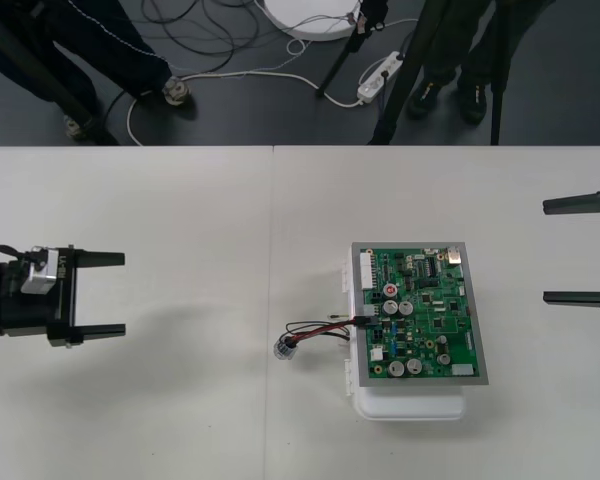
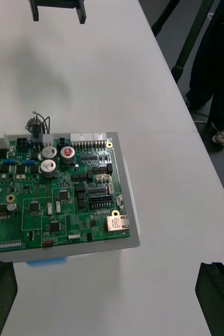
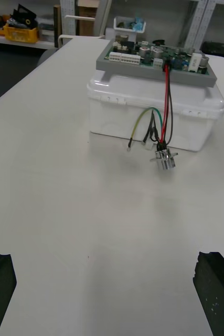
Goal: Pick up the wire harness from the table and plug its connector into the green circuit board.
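Observation:
The green circuit board (image 1: pixel 422 313) rests on its white base (image 1: pixel 410 403) right of the table's middle. The harness wires (image 1: pixel 320 329) run from the board's left edge, where the black plug (image 1: pixel 363 322) sits in the board, down to the metal socket (image 1: pixel 283 348) lying on the table. From the left wrist the wires (image 3: pixel 166 105) hang over the base and the socket (image 3: pixel 164 158) lies in front of it. My left gripper (image 1: pixel 100 294) waits open at the far left, well clear of the harness. At the right edge my right gripper (image 1: pixel 580 250) is open, with nothing between its fingers.
The table's far edge (image 1: pixel 300 147) borders dark floor with cables and tripod legs. In the right wrist view the board (image 2: pixel 59 194) lies close in front of the fingers (image 2: pixel 216 294), with the left gripper (image 2: pixel 57 8) across the table beyond it.

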